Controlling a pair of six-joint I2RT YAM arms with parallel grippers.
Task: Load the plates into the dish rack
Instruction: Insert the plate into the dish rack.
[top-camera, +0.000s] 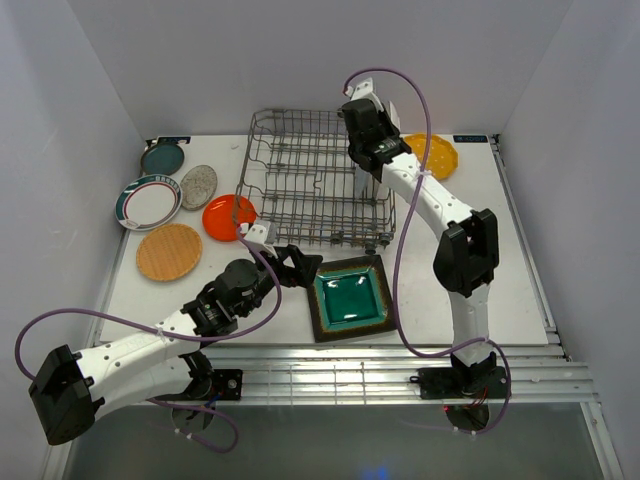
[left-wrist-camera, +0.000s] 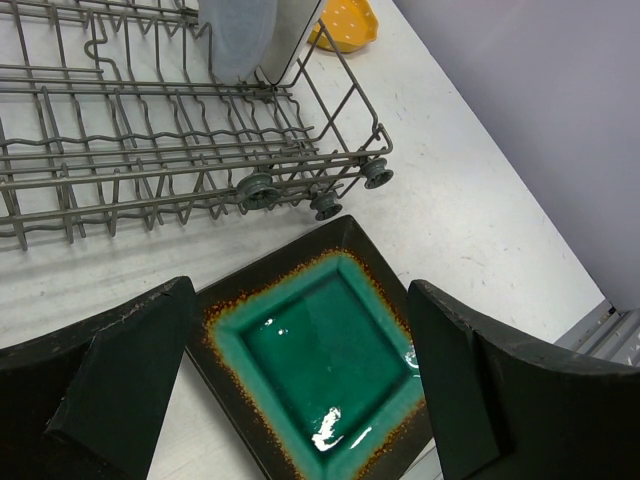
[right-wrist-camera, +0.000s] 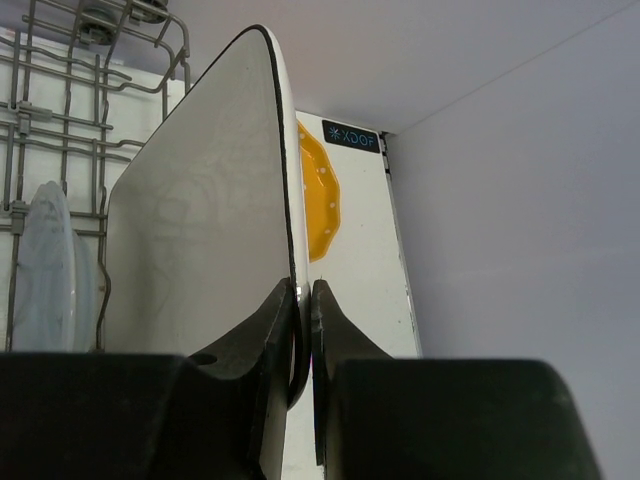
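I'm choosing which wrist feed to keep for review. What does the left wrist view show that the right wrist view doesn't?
Left wrist only: the open left gripper aimed at the green-centred square plate, and the wheels of the dish rack. Right wrist only: the right gripper pinching the white rectangular plate by its edge, and an XDOF label. Both: the dish rack, the pale blue plate standing in it, the yellow scalloped plate.

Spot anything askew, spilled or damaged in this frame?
Nothing stands out. The white rectangle stands on edge in the dish rack, pinched by the right pincer, beside the upright pale blue plate. The green square plate lies flat, intact. No spills.
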